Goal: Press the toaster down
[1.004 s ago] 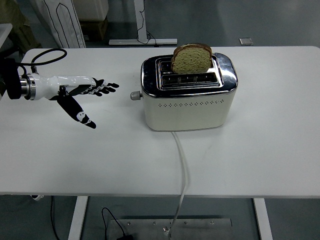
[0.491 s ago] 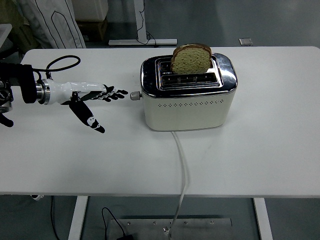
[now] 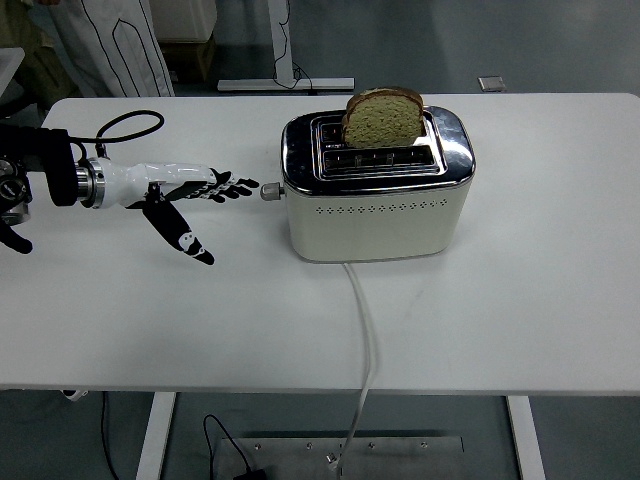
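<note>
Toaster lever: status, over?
Left hand open, fingertips just short of lever. Toaster lever up, bread still raised. Path clear; right hand out of view.

We identify the setting as a robotics lab or test room rather than a home kitchen. The white table is a plain workbench on metal legs, standing on a grey-blue floor. A black cable trails beneath it to a metal floor plate. Behind it we note another table's foot frame and cardboard boxes.
</note>
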Robot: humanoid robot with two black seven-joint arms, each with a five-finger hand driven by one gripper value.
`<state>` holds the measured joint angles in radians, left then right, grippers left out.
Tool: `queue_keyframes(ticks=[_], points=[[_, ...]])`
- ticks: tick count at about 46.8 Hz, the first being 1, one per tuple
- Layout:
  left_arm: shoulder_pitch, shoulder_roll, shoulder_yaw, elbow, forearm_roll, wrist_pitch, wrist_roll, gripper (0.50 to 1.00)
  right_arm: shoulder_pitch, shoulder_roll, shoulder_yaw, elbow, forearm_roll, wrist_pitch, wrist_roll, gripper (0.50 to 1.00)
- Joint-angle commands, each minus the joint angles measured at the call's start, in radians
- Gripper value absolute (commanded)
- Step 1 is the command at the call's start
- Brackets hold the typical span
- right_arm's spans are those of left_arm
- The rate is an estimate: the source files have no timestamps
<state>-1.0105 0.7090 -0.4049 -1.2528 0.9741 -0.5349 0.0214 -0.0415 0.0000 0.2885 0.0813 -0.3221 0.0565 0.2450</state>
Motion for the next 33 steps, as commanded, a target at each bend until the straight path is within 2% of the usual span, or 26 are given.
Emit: queue_keyframes(ticks=[1,33], points=[[0.000,-0.002,0.000,0.000,0.000,0.001,0.000,1.000,0.000,0.000,0.000,0.000,0.000,0.000,0.000,0.998],[0.030,-0.034,0.000,0.032,0.000,0.007,0.000,1.000,0.000,0.000,0.001,0.000,0.000,0.000,-0.001,0.998]])
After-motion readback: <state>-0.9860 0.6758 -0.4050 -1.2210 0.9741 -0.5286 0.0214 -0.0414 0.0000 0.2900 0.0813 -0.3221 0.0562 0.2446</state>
